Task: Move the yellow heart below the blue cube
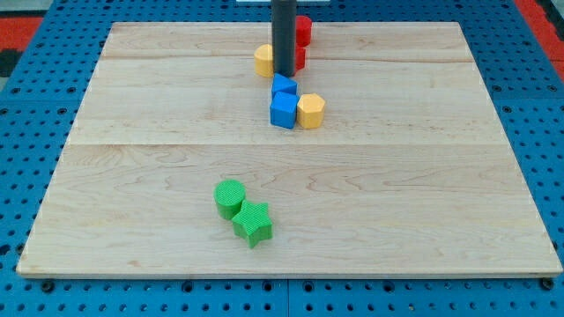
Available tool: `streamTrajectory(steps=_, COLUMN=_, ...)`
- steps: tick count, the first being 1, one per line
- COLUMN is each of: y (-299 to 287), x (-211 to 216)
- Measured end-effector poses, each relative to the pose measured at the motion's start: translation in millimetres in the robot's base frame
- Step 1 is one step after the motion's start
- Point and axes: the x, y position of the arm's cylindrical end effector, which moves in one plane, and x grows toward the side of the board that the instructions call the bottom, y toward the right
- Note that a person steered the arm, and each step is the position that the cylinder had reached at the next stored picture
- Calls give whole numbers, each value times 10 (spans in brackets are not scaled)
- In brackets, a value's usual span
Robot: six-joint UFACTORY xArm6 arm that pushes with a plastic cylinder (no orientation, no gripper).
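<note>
A pale wooden board (176, 97) lies on blue pegboard (35, 141).

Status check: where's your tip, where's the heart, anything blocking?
My tip beside yellow heart, view's top. Blue cube just below tip. Yellow hexagon touching cube's right.

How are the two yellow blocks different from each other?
The yellow block near the rod lies nearer the view's top, partly hidden behind the rod, beside the red blocks. The yellow hexagonal block shows fully, lower down, touching the blue cube on its right. My tip ends beside the first, apart from the second. Both share one colour.
</note>
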Motion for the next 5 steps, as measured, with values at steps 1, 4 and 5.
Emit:
streamTrajectory(steps=1, y=280, x=-272)
streamTrajectory(steps=4, y=-211, x=-193)
streamTrajectory(steps=5, y=-538, x=-193)
